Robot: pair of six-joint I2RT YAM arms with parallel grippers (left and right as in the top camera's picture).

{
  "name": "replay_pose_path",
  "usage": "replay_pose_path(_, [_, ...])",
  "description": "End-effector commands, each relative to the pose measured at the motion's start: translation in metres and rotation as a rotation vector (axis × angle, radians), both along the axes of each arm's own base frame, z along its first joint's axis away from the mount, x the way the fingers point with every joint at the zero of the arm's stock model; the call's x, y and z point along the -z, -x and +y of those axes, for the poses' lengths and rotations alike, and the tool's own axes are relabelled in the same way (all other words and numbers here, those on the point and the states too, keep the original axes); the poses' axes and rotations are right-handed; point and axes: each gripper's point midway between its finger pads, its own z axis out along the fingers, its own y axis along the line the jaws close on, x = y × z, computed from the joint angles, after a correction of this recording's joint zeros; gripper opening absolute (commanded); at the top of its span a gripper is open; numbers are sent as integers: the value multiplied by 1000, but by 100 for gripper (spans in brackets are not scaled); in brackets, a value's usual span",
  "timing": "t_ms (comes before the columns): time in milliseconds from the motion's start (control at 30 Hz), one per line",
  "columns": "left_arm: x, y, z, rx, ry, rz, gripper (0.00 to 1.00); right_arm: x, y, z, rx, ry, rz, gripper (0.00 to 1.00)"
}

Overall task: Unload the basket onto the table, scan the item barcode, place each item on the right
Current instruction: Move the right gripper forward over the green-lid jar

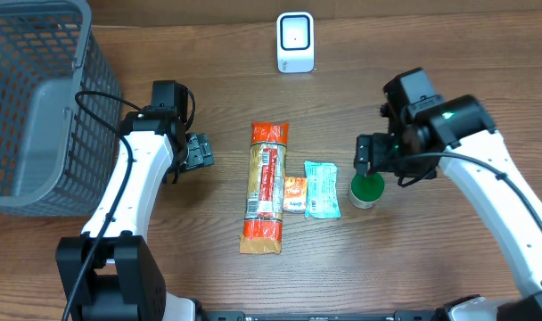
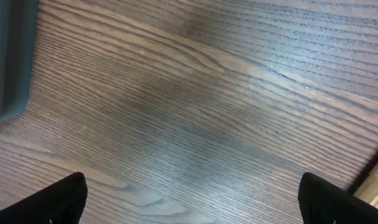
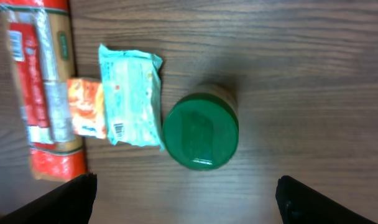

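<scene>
The right gripper [image 3: 186, 198] is held spread wide above the green-lidded round jar [image 3: 200, 130], stood on the wooden table [image 3: 313, 68] beside a pale teal packet [image 3: 130, 93]. The left gripper [image 2: 192, 200] is held open, pointed downward.

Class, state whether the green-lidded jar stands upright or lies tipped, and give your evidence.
Upright. Seen from above, the jar shows its full round green lid, with only a sliver of its side beyond it.
</scene>
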Motion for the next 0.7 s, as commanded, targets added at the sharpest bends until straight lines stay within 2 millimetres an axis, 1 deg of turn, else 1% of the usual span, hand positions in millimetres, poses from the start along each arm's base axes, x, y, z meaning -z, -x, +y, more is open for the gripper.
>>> replay_pose_path(0, [-8, -3, 3, 7, -19, -22, 100, 21, 5, 0, -77, 54, 3, 94])
replay_pose_path(100, [-8, -3, 3, 6, -19, -22, 100, 33, 8, 1, -112, 61, 7, 94])
replay_pose_path(233, [-8, -3, 3, 7, -19, -21, 100, 52, 10, 0, -116, 63, 9, 94])
replay_pose_path(367, [-8, -3, 3, 6, -19, -22, 100, 69, 7, 0, -131, 61, -15, 94])
replay_pose_path(500, [-8, -3, 3, 6, -19, -22, 100, 80, 3, 2, -136, 55, -44, 94])
replay_pose_path(667, [-8, -3, 3, 6, -19, -22, 100, 90, 6, 1, -137, 56, -41, 93])
